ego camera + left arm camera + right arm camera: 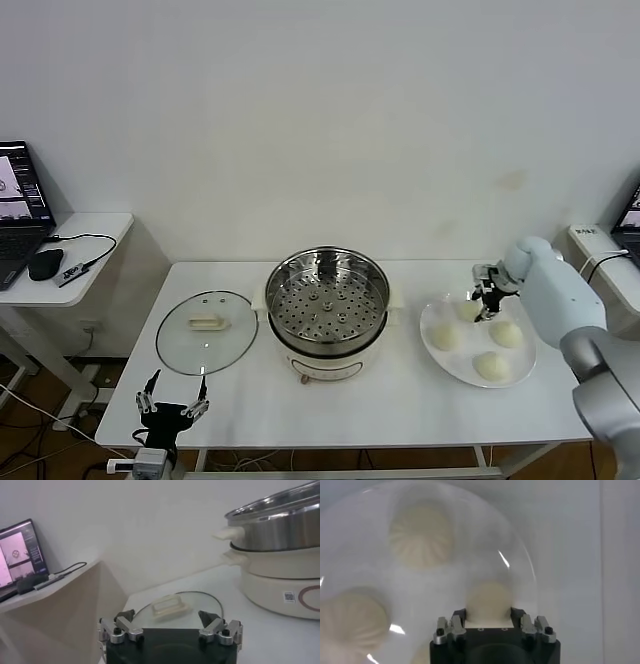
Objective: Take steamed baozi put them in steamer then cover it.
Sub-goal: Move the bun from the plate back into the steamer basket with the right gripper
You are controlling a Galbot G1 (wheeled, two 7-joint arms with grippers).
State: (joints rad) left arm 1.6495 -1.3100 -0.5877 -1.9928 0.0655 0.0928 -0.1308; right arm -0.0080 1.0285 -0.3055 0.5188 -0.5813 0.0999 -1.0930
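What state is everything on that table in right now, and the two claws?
Steamer: uncovered, tray empty.
Cover: off, flat on the table beside the steamer.
Baozi: four on the plate, one gripped.
Right gripper: shut on that baozi.
Left gripper: open, idle near the cover.

Plain white wall point(330, 120) behind white table point(330, 405)

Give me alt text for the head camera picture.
The right gripper is shut on a baozi at the back of a white plate holding three more. Left of it stand the empty steamer and the cover flat on the table; the open left gripper waits near the front edge.
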